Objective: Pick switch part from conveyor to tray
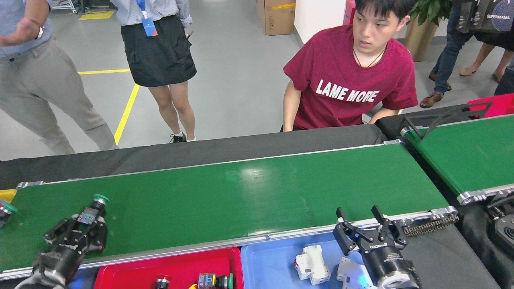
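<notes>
Left pincer grips the switch part on the conveyor; right pincer spread, empty

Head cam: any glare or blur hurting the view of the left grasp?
Head view: pale ceiling-light glare on the belt mid-span, away from the grasp; left pincer dark and a bit soft but readable, closed on the green-capped switch; right pincer sharp.
</notes>
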Robot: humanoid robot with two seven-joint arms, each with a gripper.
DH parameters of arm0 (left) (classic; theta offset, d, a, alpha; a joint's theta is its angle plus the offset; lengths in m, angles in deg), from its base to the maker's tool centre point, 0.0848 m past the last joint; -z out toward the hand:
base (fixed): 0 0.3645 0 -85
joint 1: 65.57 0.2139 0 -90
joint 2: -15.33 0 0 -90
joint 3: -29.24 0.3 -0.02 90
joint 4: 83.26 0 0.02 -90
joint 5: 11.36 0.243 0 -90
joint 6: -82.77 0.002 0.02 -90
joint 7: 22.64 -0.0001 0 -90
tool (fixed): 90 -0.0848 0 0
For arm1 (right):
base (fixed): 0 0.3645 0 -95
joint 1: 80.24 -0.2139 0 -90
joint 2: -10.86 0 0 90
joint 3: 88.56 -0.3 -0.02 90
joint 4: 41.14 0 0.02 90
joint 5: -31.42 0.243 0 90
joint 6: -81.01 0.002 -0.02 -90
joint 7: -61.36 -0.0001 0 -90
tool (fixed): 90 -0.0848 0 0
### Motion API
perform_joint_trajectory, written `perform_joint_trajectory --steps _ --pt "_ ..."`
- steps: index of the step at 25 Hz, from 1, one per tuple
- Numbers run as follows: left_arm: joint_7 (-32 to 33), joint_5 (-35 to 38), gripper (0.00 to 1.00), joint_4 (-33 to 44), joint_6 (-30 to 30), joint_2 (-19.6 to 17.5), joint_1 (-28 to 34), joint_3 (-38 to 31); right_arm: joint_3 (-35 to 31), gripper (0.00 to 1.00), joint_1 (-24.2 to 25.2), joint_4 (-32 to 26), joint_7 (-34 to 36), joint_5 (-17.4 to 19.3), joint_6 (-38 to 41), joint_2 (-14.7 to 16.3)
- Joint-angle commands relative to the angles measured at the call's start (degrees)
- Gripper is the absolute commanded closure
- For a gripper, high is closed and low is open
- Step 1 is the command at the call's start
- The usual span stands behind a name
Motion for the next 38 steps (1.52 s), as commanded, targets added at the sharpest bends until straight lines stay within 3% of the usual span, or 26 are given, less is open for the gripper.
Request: perform_joint_trajectory --steps 1,2,3,5,9,12,15,20,26,29,34,38 --pt "0.60 -0.23 0.42 6.35 -3.99 0.68 3.33 -0.07 -1.68 0.02 0.31 -0.90 0.48 0.09 -0.05 0.06" --pt "0.77 -0.15 0.14 9.07 -3.81 2.08 5.17 -0.07 -2.03 0.02 0.93 -0.90 0.48 0.18 -0.05 0.06" --pt "0.86 -0.06 0.00 10.57 -3.63 3.67 5.97 -0.15 -2.03 0.02 1.11 -0.90 0.48 0.09 -0.05 0.06" --pt "0.86 -0.15 0.00 12.77 -3.99 6.92 7.29 -0.33 -2.12 0.02 1.54 -0.90 0.48 0.09 -0.13 0.06" --pt "0.60 -0.15 0.00 13.74 -3.19 8.15 8.78 -2.18 -2.47 0.02 2.25 -0.98 0.48 0.18 -0.13 0.06" --pt "0.42 -0.23 0.00 13.74 -0.47 10.79 8.78 -8.06 -2.56 0.02 2.34 -1.07 0.48 0.18 -0.13 0.06" --pt "0.42 0.03 0.00 13.21 6.47 13.51 8.69 -15.10 -2.65 0.02 2.34 -1.69 0.48 0.18 -0.05 0.06" --pt "0.24 0.12 0.00 11.19 14.03 13.34 8.87 -17.82 -2.82 0.02 2.51 -3.62 0.39 0.18 -0.05 0.15" --pt "0.24 -0.06 0.00 11.27 13.94 12.99 9.31 -17.03 -2.82 0.02 8.40 -8.01 0.48 0.18 0.39 0.23" --pt "0.33 0.12 0.00 11.36 13.42 12.90 9.48 -16.85 -2.73 0.02 8.66 -8.10 1.45 -0.26 0.22 0.23" --pt "0.68 0.03 0.00 11.54 12.98 12.81 9.48 -16.77 -2.82 0.02 8.58 -8.19 3.56 -4.48 -1.01 -0.12" --pt "0.77 0.03 0.00 11.63 10.87 12.90 9.57 -16.77 -2.91 0.02 8.49 -8.19 4.00 -4.57 -2.16 -0.20"
